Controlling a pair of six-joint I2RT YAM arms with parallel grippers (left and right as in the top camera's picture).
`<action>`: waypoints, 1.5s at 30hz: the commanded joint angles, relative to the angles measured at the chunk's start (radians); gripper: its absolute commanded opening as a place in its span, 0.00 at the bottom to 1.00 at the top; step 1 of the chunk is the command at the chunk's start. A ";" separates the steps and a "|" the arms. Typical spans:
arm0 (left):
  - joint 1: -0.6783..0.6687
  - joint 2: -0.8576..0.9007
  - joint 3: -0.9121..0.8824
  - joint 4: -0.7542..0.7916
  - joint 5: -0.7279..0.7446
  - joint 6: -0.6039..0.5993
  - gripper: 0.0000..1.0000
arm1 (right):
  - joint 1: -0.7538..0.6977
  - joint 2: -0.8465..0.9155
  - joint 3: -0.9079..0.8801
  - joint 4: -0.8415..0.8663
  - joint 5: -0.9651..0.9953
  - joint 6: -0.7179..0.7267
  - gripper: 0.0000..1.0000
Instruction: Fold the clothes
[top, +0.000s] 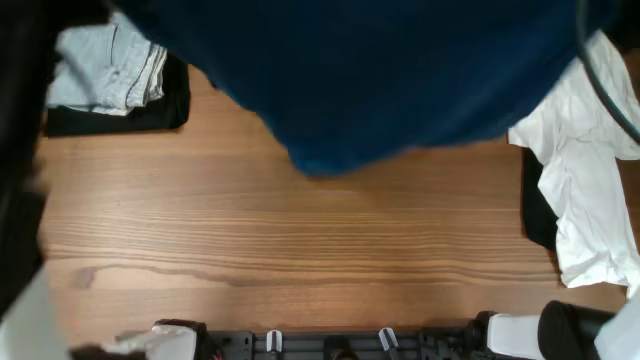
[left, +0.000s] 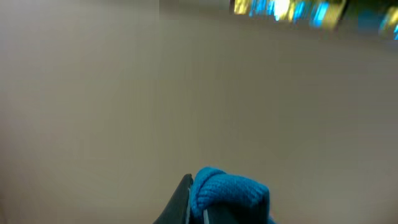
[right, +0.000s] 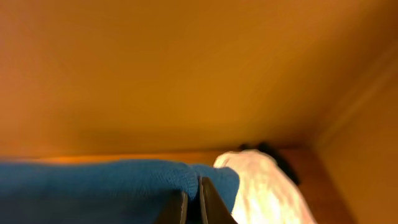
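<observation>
The royal-blue shirt (top: 380, 70) hangs lifted high, close under the overhead camera. It fills the top of that view, and its lowest fold droops over the table's far middle. Both grippers are out of frame in the overhead view. In the left wrist view my left gripper (left: 200, 208) is shut on a bunched blue fold of the shirt (left: 230, 190) at the bottom edge. In the right wrist view my right gripper (right: 194, 202) is shut on the shirt's edge (right: 93, 186), with the fabric stretching off to the left.
Pale denim jeans (top: 105, 70) lie folded on a black cloth (top: 170, 110) at the far left. A crumpled white shirt (top: 590, 190) lies along the right edge, also seen as the white shirt (right: 267, 186) below my right gripper. The wooden table (top: 300, 240) is bare in front.
</observation>
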 joint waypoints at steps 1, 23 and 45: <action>-0.001 -0.136 0.011 0.064 -0.001 0.010 0.04 | -0.054 -0.075 0.110 -0.029 0.015 -0.023 0.04; 0.081 0.416 0.011 0.332 -0.008 0.074 0.04 | 0.041 0.476 0.118 0.466 -0.171 0.078 0.04; 0.113 0.502 0.082 -0.468 0.100 0.012 0.04 | 0.072 0.557 0.105 0.096 -0.249 0.001 0.04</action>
